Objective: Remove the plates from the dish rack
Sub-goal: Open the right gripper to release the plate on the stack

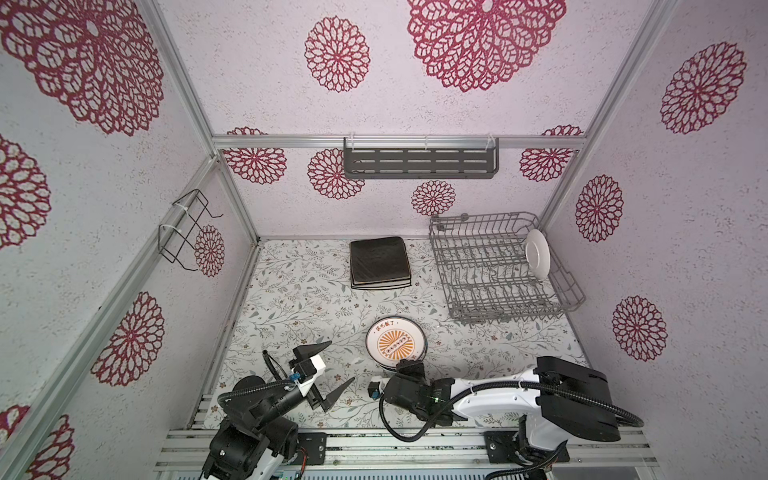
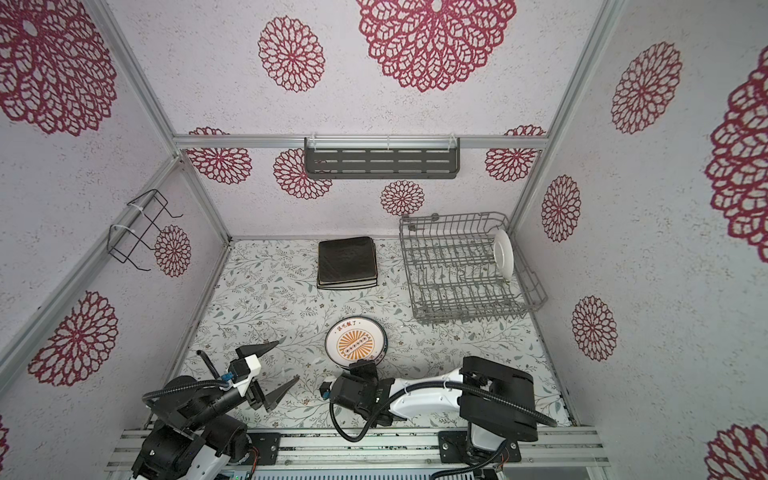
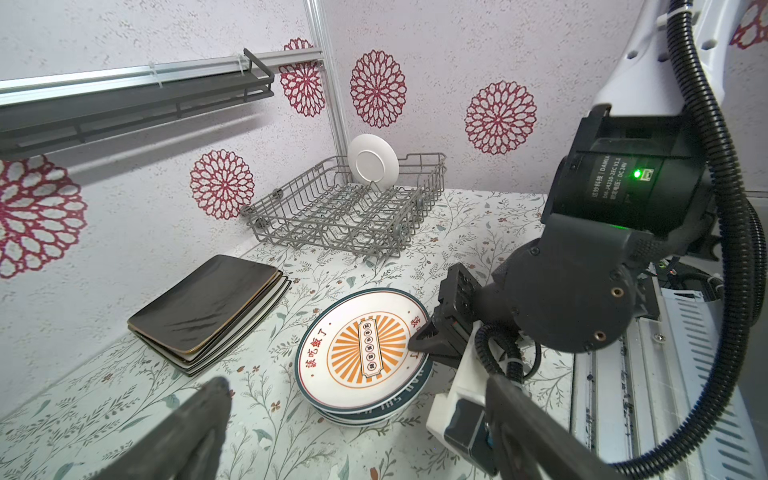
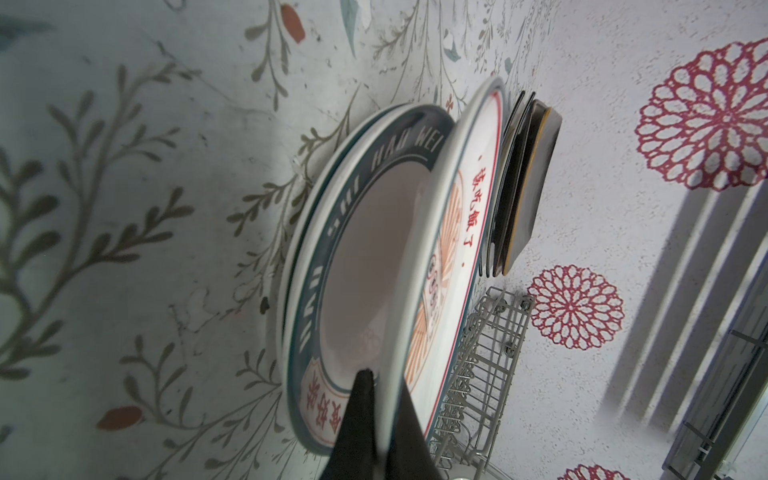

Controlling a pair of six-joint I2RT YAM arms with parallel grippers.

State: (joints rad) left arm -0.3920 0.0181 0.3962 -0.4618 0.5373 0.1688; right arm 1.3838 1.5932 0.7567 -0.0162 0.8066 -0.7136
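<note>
- Right wrist view shows my right gripper [image 4: 382,395] clamped on the near rim of the top round plate [image 4: 453,249], one jaw over the printed face and one under it.
- That plate lies over the stack of round plates [image 3: 374,411] at the front of the table [image 1: 291,299]. Its near edge is held a little off the stack, and its far edge appears to rest there already.
- I judge this to be the setting-down step: the plate is out of the rack and over its pile, but not yet let go.
- My left gripper [image 1: 341,360] hovers above the table just left of the round stack, jaws wide apart and holding nothing.
- The dish rack [image 1: 478,224] sits in the back right corner. Only one white plate [image 1: 537,254] shows in it, standing on edge at the right end.
- The square plates [image 1: 379,259] lie stacked flat at the back middle, beside the rack.
- Next, I should lower the near edge until it sits flush, then part my right jaws and draw the lower one out gently so the pile does not shift.
- After that comes the reach to the rack. The white plate stands nearer my right arm, and I would pinch its upper rim and lift it straight up, clear of the tines [image 1: 490,266].
</note>
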